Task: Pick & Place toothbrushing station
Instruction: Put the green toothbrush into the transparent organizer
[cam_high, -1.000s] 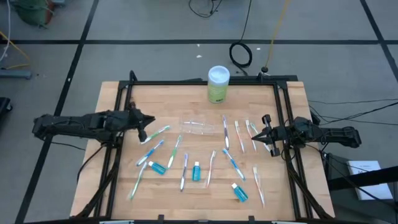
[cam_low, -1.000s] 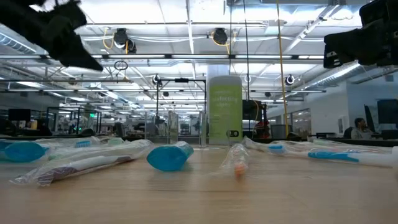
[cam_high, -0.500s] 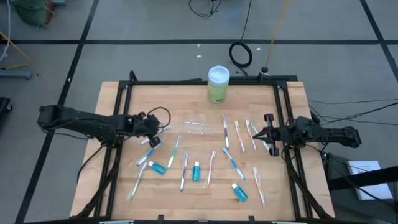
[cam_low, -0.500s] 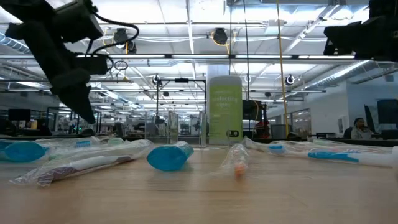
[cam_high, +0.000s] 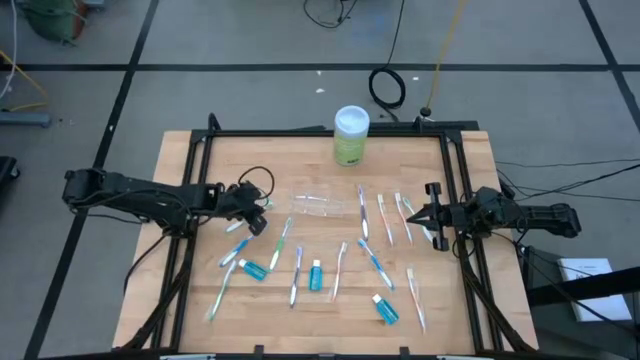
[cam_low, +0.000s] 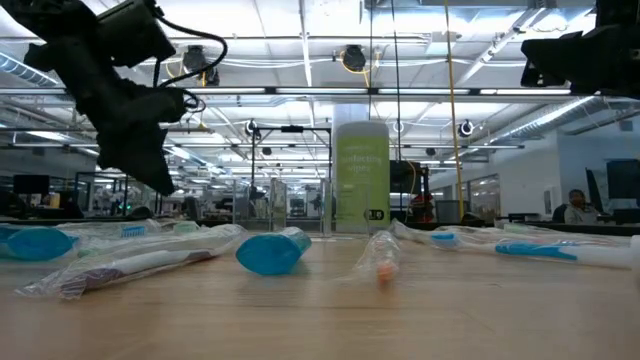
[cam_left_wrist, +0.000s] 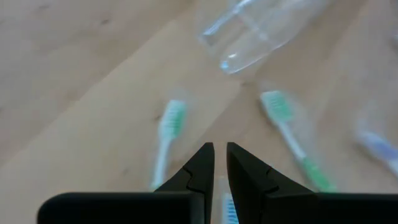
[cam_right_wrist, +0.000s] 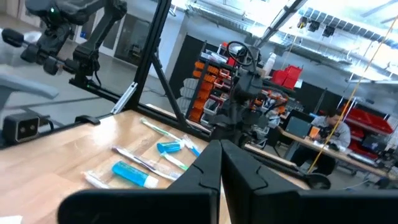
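Clear toothbrushing station (cam_high: 313, 204) stands empty; left claw (cam_high: 262, 226) slightly parted, right claw (cam_high: 429, 213) together.

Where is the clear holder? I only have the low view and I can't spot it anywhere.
Observer: The clear holder stands upright mid-way across the table, between the green canister and the rows of toothbrushes.
Operator: Is the left gripper near it?
Observer: The left gripper hangs over a green and a blue toothbrush, short of the holder, with nothing between its fingers.
Operator: And the right one?
Observer: The right gripper waits shut near the table's right edge.
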